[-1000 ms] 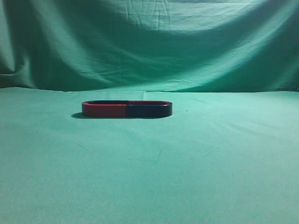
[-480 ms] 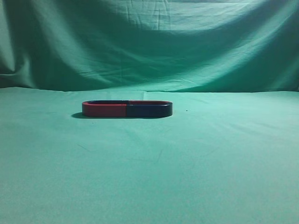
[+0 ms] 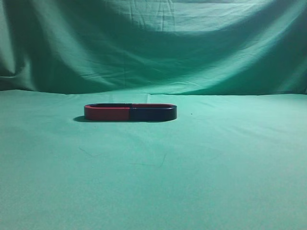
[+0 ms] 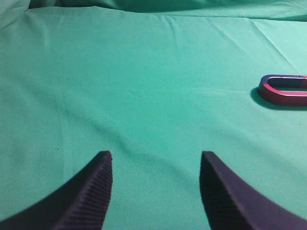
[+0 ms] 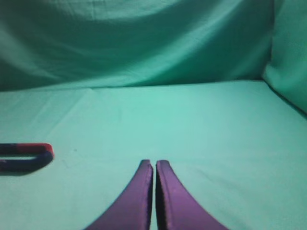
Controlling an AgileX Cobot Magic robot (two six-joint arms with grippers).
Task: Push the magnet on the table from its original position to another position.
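The dark navy magnet (image 3: 152, 113) lies flat on the green table (image 3: 201, 167), its open end against a red magnet (image 3: 107, 113), so the two form one long oval. Neither gripper shows in the exterior view. In the right wrist view the navy magnet (image 5: 24, 162), with its red far arm, lies far left, and my right gripper (image 5: 154, 164) is shut and empty, well to the right of it. In the left wrist view my left gripper (image 4: 156, 155) is open and empty over bare cloth; only the red magnet (image 4: 283, 95) shows there, at the right edge.
A green draped backdrop (image 3: 153, 43) rises behind the table. In the right wrist view the cloth folds up at the far right (image 5: 288, 72). Bare cloth lies around the joined magnets on all sides.
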